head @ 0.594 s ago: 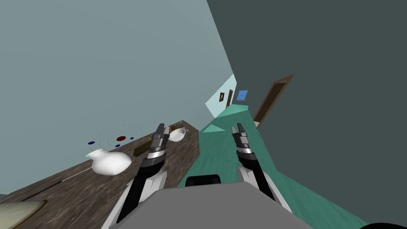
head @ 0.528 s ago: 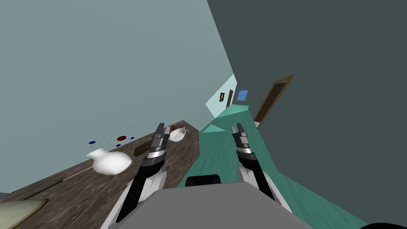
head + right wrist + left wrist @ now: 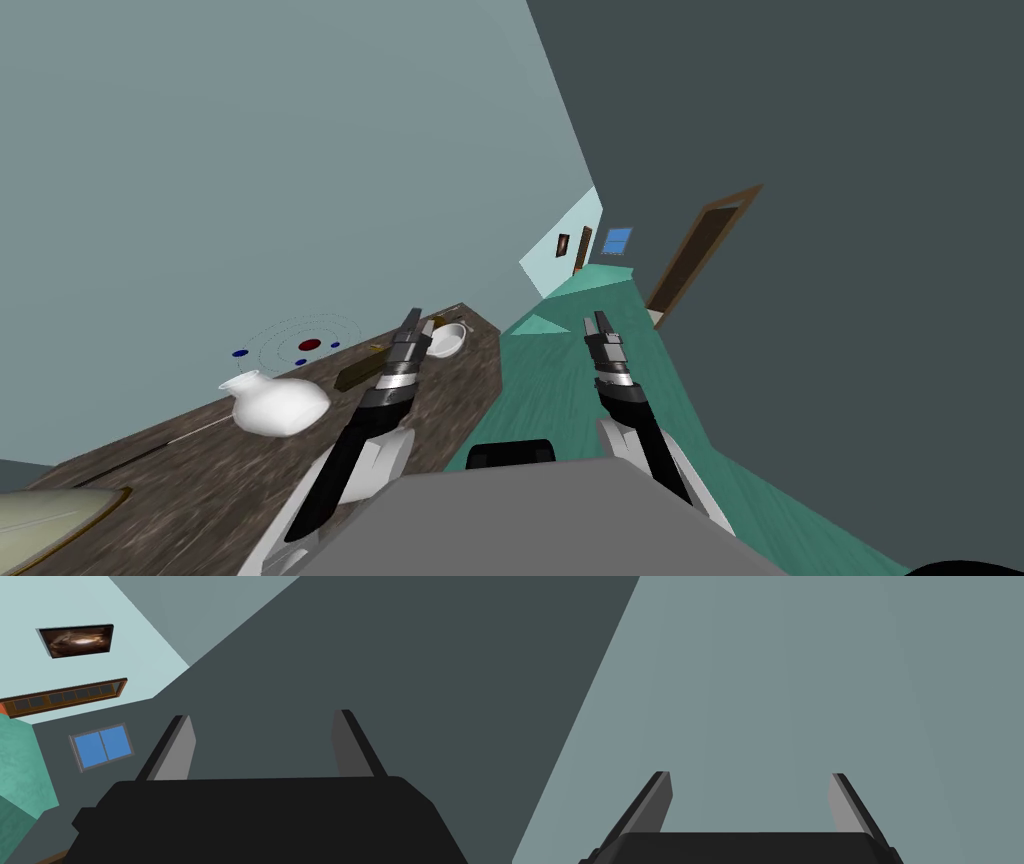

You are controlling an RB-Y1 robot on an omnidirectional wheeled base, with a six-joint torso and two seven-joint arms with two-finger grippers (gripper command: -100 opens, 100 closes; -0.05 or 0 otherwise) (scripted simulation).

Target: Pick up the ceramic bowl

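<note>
A small white bowl (image 3: 446, 339) sits near the far end of a dark wooden table (image 3: 230, 470) in the head view. My left gripper (image 3: 412, 321) hangs over the table just short of the bowl and a little to its left. Its fingers (image 3: 662, 801) stand open with nothing between them. My right gripper (image 3: 596, 324) is out over the green floor, right of the table, and is open and empty as well, its fingers (image 3: 175, 748) wide apart.
A white round vase (image 3: 275, 404) lies on the table left of my left arm. A dark brown box (image 3: 357, 373) and a small brown item (image 3: 437, 322) lie near the bowl. A pale plate (image 3: 45, 510) is at the near left corner. A doorway (image 3: 700, 250) opens at right.
The whole head view has shifted slightly, so I have moved a little. My left gripper has edged forward toward the bowl. Both grippers stay open.
</note>
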